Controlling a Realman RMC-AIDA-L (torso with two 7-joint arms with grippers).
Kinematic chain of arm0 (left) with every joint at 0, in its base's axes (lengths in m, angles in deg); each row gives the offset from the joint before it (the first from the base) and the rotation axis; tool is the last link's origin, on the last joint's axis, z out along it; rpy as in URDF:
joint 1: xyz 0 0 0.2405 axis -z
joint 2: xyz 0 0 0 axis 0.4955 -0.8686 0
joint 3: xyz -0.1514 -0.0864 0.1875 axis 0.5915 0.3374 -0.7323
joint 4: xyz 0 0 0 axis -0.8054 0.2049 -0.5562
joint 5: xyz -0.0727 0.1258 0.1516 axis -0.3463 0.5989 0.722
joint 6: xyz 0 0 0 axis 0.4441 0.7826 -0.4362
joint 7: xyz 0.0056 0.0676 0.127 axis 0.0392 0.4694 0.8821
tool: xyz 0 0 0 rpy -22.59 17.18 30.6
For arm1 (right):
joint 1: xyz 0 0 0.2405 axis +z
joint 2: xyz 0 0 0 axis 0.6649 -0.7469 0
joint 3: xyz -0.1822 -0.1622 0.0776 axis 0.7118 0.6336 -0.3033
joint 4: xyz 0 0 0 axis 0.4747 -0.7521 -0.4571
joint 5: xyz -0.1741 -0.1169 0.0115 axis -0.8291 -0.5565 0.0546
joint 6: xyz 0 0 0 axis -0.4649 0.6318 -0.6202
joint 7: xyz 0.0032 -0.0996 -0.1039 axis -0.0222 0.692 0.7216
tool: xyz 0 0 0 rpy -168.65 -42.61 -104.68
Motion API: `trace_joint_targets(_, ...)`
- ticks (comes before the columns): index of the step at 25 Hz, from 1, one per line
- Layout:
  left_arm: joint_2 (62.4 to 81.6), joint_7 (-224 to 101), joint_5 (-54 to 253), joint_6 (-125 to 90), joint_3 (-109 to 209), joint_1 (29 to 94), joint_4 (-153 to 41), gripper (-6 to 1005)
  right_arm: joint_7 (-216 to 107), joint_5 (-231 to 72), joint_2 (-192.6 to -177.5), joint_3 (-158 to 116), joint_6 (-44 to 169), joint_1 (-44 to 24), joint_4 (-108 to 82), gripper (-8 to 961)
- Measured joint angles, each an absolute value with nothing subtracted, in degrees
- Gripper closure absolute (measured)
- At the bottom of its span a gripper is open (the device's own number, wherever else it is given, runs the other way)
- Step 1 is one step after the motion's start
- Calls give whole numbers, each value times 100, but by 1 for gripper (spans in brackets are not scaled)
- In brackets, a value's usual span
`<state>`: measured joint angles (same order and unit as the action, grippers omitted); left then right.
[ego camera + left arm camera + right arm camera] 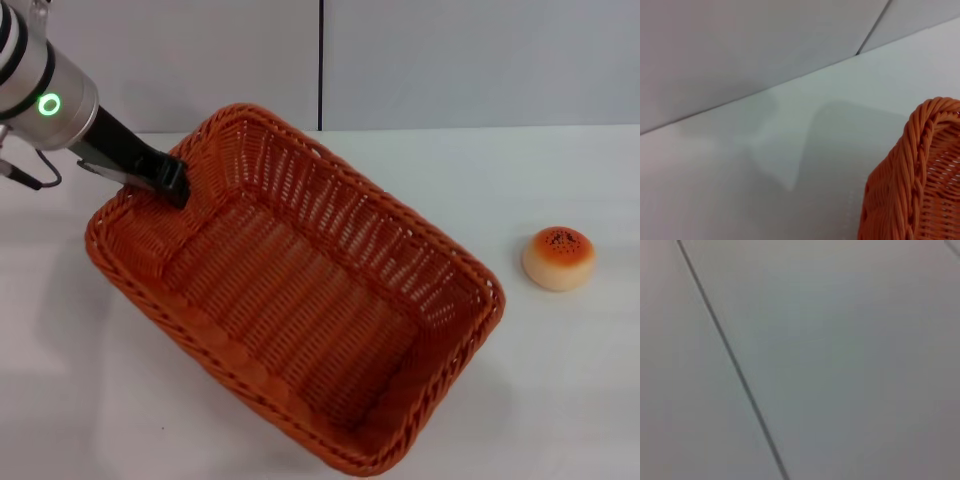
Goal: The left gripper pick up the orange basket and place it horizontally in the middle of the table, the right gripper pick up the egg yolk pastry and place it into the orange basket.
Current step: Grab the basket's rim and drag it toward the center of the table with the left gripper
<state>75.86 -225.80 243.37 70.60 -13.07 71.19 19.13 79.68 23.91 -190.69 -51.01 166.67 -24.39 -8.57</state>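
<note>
The orange basket [455, 262] lies diagonally across the white table [560, 390], with one corner toward the back left and the opposite end near the front edge. My left gripper [174, 184] reaches in from the upper left and is shut on the basket's braided rim at that back-left corner. A corner of the basket [912, 170] also shows in the left wrist view. The egg yolk pastry [558, 258] sits upright on the table to the right of the basket, apart from it. My right gripper is out of view; the right wrist view shows only grey wall panel.
A grey panelled wall [450, 60] with a vertical seam backs the table. White tabletop stretches around the pastry on the right and along the left side of the basket.
</note>
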Motion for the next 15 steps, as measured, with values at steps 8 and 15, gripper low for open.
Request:
trace_joint_targets(8, 7616, -22616, 24334, 7291, -168, 7374, 1361, 822, 7996, 2415, -19043, -5364, 16303, -2375, -643, 366)
trace_joint_targets(15, 7615, -22632, 24720, 7347, 182, 7396, 1279, 823, 8013, 2451, -19008, -5369, 15999, -2267, -616, 367)
